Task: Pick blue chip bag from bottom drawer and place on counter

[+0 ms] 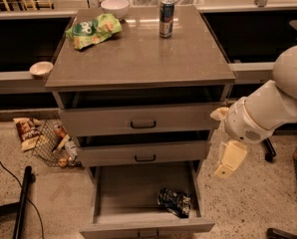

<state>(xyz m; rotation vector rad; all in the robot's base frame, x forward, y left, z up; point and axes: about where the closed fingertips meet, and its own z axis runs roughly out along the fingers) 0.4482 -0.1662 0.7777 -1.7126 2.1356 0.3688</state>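
Hovering right of the open bottom drawer: gripper, apart from it.
Spread wide open. The blue chip bag lies inside that drawer, front right.

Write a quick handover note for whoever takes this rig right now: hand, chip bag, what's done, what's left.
Hand: hangs right of the cabinet at middle-drawer height, apart from the bag.
Blue chip bag: lies front right in the bottom drawer, which is pulled open.
Counter: holds a green bag and a can.
Done: drawer open. Left: grasp the bag, lift it onto the counter.
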